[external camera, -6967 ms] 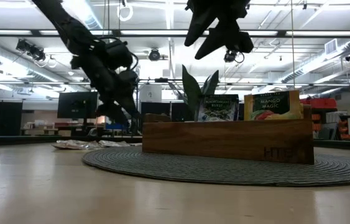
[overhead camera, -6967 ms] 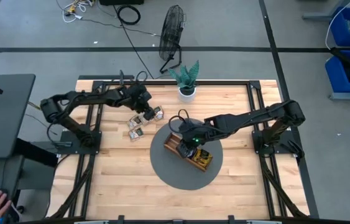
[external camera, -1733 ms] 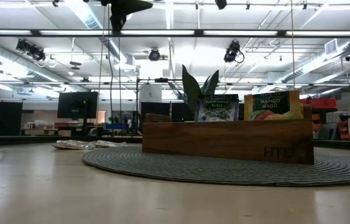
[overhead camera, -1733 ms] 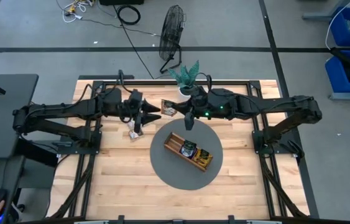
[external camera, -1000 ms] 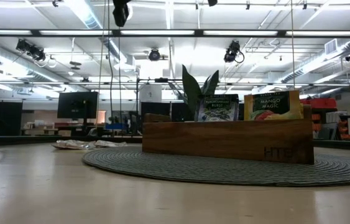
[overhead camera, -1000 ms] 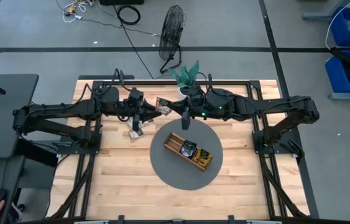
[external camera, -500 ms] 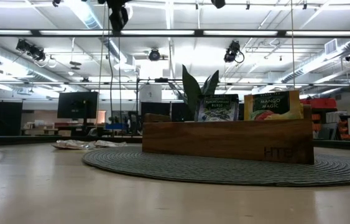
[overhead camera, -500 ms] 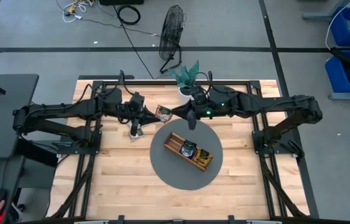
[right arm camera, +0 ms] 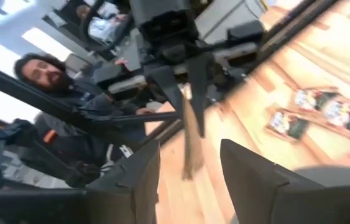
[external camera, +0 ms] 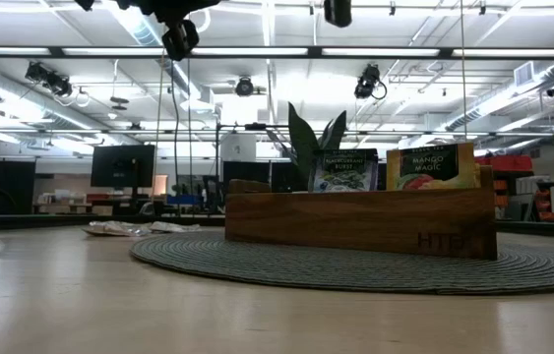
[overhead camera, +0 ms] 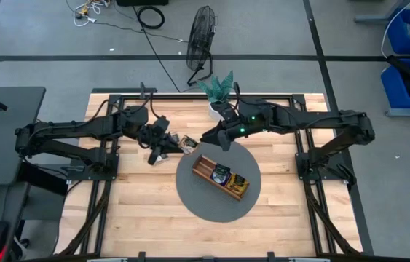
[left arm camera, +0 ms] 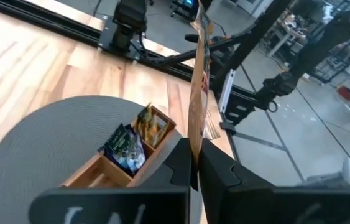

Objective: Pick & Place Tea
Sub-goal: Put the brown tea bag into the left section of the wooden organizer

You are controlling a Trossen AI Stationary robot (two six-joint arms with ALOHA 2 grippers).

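Wooden table (overhead camera: 139, 211) from above: we have the left gripper (overhead camera: 178, 145) at about 10 o'clock of the grey mat (overhead camera: 190, 191), just off its rim, shut on one sachet (overhead camera: 188, 145) held in the air. The right gripper (overhead camera: 206, 137) sits close beside it at roughly 11 o'clock of the mat; we cannot tell its finger state from this view. The tray (overhead camera: 221, 177) lies slantwise on the mat with two sachets already standing in it. More sachets (overhead camera: 158, 156) lie on the wood at 9 o'clock of the mat, under the left arm.

Level with the table, we see only bits of both arms at the upper edge; the tray (external camera: 360, 222) stands on the mat (external camera: 355, 267) with two labelled sachets upright in it.

Past the left fingers (left arm camera: 178, 163), the sachet (left arm camera: 196, 81) is pinched edge-on by its lower end and stands upright, with the tray (left arm camera: 122, 163) beyond and below it.

Past the right fingers (right arm camera: 137, 180), which stand wide apart and hold nothing, we see the sachet (right arm camera: 192, 146) hanging from the left gripper (right arm camera: 184, 84), loose sachets (right arm camera: 321, 115) on the wood, and a person (right arm camera: 63, 124) beyond the table.

We judge the sachet now rests with the left gripper alone. To do this well we should keep the pinch firm until the right gripper closes on the sachet, then let go, so that the right can bring it over a free compartment and lower it edge-first. The grippers are close, so the right should take the sachet over from the left; room is open toward 6 o'clock, tighter near the plant (overhead camera: 218, 93).
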